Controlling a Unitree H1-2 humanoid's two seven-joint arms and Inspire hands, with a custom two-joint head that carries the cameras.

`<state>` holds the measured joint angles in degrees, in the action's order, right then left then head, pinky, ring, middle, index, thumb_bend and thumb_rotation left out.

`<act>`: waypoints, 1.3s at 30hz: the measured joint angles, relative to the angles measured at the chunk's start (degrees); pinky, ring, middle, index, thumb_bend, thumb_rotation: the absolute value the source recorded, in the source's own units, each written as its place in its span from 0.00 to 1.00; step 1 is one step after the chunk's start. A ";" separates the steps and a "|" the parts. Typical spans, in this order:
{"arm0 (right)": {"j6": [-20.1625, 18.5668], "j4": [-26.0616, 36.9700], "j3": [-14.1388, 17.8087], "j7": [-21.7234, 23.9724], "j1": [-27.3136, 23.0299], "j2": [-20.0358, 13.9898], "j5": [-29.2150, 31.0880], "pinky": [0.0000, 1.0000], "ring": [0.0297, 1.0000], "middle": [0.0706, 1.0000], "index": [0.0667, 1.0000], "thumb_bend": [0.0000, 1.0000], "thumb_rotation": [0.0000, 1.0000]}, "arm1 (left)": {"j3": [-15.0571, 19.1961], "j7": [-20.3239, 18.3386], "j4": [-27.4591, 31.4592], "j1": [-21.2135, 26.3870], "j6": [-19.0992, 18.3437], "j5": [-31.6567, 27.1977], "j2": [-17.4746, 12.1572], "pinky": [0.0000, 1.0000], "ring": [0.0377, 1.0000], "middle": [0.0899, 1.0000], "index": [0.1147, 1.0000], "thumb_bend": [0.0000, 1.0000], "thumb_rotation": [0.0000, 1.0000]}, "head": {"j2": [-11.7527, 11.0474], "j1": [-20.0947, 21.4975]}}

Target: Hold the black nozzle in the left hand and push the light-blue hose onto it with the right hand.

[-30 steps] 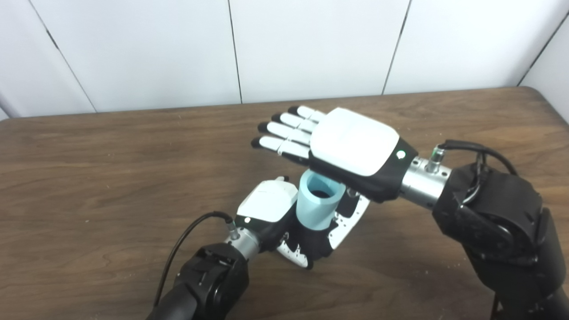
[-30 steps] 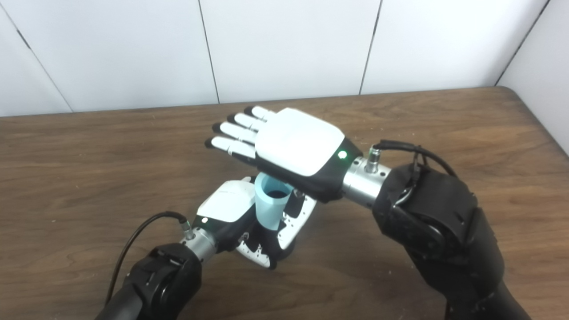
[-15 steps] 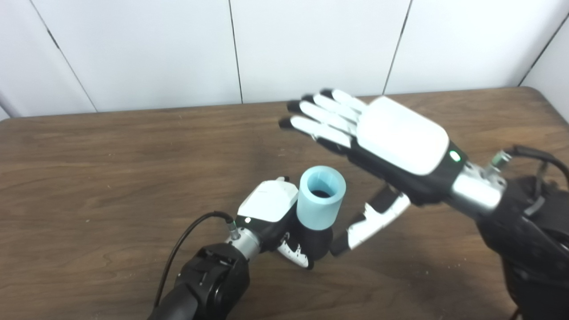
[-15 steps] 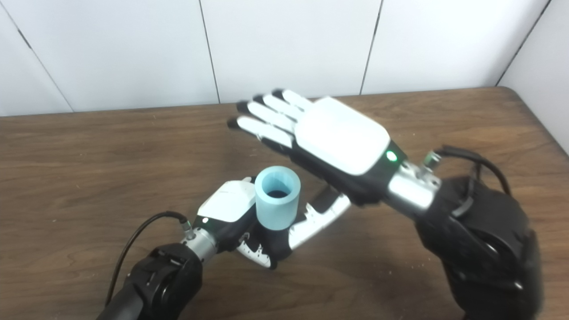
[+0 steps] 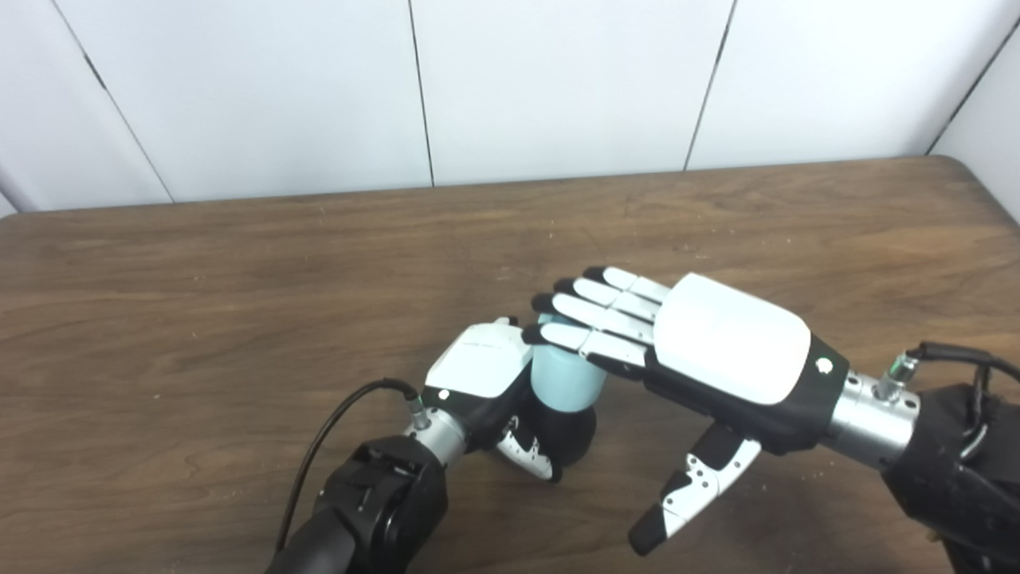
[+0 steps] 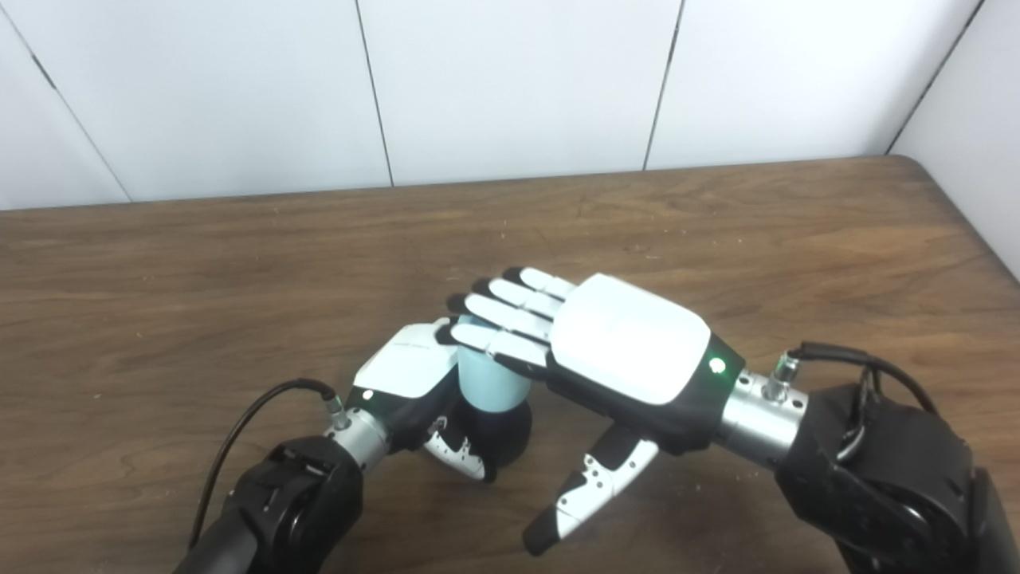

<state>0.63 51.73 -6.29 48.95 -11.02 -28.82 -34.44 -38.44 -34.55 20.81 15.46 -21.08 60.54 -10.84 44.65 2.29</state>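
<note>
Both hands, the left hand [image 5: 482, 368] and right hand [image 5: 729, 351], had white backs, black fingertips, silver wrists, black arms and black cables.

Both my eye views look steeply down from my head at close range toward the white wall panels [image 5: 558, 88], sharing the brown table [image 5: 159, 279] and my left hand [image 5: 482, 371] and right hand [image 6: 629, 347] meeting mid-frame, the right eye's picture set slightly rightward.
</note>
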 measured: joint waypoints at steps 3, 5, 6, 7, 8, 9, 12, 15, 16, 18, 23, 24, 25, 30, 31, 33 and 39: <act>1.15 -0.10 -0.19 0.00 0.31 -0.11 -1.40 1.00 1.00 1.00 1.00 0.67 1.00 | 0.00 0.00 0.00 0.00 -0.01 0.01 0.05 1.00 0.70 0.47 0.39 0.52 0.00 | 0.00 -0.09; 1.99 -0.10 -0.29 -0.01 0.74 -0.09 -1.93 1.00 1.00 1.00 1.00 0.67 1.00 | -0.01 0.00 0.00 -0.01 -0.03 0.06 0.12 1.00 0.70 0.47 0.39 0.52 0.00 | 0.00 -0.09; 2.33 -0.12 -0.34 -0.05 1.15 -0.06 -2.33 1.00 1.00 1.00 1.00 0.67 1.00 | -0.01 0.00 -0.01 -0.01 -0.05 0.08 0.14 1.00 0.70 0.47 0.38 0.52 0.00 | 0.00 -0.09; 2.54 -0.16 -0.33 -0.16 1.69 -0.01 -2.64 1.00 1.00 1.00 1.00 0.67 1.00 | -0.01 -0.01 -0.01 -0.02 -0.06 0.12 0.15 1.00 0.70 0.47 0.38 0.52 0.00 | 0.00 -0.09; 2.85 -0.26 -0.33 -0.32 2.29 0.04 -2.95 1.00 1.00 1.00 1.00 0.67 1.00 | -0.01 -0.01 -0.01 -0.03 -0.07 0.16 0.16 1.00 0.70 0.48 0.38 0.52 0.00 | 0.00 -0.09; 3.18 -0.42 -0.33 -0.66 2.83 0.12 -3.16 1.00 1.00 1.00 1.00 0.67 1.00 | -0.01 -0.02 -0.01 -0.02 -0.07 0.24 0.16 1.00 0.69 0.48 0.38 0.52 0.00 | 0.00 -0.09; 4.03 -0.88 -0.30 -1.88 3.49 0.20 -3.44 1.00 1.00 1.00 1.00 0.66 1.00 | -0.01 -0.05 -0.01 -0.02 -0.06 0.29 0.16 1.00 0.69 0.49 0.37 0.52 0.00 | -0.09 -0.09; 4.34 -1.61 -0.30 -2.46 3.49 0.35 -3.69 1.00 1.00 1.00 1.00 0.66 1.00 | -0.01 -0.05 -0.01 -0.03 -0.06 0.29 0.17 1.00 0.69 0.49 0.37 0.52 0.00 | -0.09 0.00; 4.35 -1.77 -0.30 -2.62 3.49 0.46 -3.83 1.00 1.00 1.00 1.00 0.66 1.00 | -0.01 -0.05 -0.01 -0.02 -0.06 0.29 0.17 1.00 0.69 0.49 0.37 0.52 0.00 | -0.09 0.00; 4.34 -1.90 -0.30 -2.70 3.49 0.61 -4.07 1.00 1.00 1.00 1.00 0.66 1.00 | -0.01 -0.05 -0.01 -0.03 -0.06 0.31 0.18 1.00 0.69 0.49 0.37 0.52 0.00 | -0.09 0.00; 4.49 -2.23 -0.31 -3.46 3.79 0.71 -4.18 1.00 1.00 1.00 1.00 0.65 1.00 | 0.01 -0.19 0.00 -0.02 -0.08 0.32 0.20 1.00 0.70 0.49 0.37 0.52 0.00 | 0.17 -0.26; 4.64 -2.42 -0.31 -3.88 4.08 0.75 -4.17 1.00 1.00 1.00 0.99 0.65 1.00 | 0.03 -0.21 0.00 -0.02 -0.08 0.32 0.22 1.00 0.70 0.49 0.37 0.52 0.00 | 0.18 -0.26; 4.86 -2.71 -0.31 -4.43 4.44 0.82 -4.16 1.00 1.00 1.00 0.99 0.65 1.00 | 0.04 -0.23 0.00 -0.02 -0.08 0.32 0.22 1.00 0.70 0.49 0.37 0.52 0.00 | 0.18 -0.26; 6.53 -4.57 -0.49 -7.42 5.92 1.37 -4.03 1.00 1.00 1.00 0.98 0.64 1.00 | 0.06 -0.27 -0.01 -0.02 -0.08 0.37 0.22 1.00 0.68 0.49 0.38 0.52 0.00 | 0.35 -0.26; 6.59 -4.97 -0.59 -7.73 5.97 1.52 -3.97 1.00 1.00 1.00 0.98 0.64 1.00 | 0.07 -0.27 -0.01 -0.02 -0.08 0.41 0.21 1.00 0.67 0.49 0.37 0.52 0.00 | 0.35 -0.26; 6.65 -5.76 -0.90 -8.56 5.99 1.68 -3.78 1.00 1.00 1.00 0.98 0.64 1.00 | 0.08 -0.27 -0.01 -0.01 -0.08 0.48 0.21 1.00 0.67 0.49 0.37 0.52 0.00 | 0.53 -0.35; 6.51 -5.83 -1.84 -9.50 6.69 1.77 -3.55 1.00 1.00 1.00 0.98 0.63 1.00 | 0.09 -0.30 0.00 0.00 -0.08 0.50 0.21 1.00 0.68 0.49 0.37 0.52 0.00 | 0.61 -0.62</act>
<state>7.15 45.90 -8.13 39.45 -4.32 -27.05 -37.99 -38.34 -34.85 20.81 15.47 -21.15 61.04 -10.62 45.26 1.67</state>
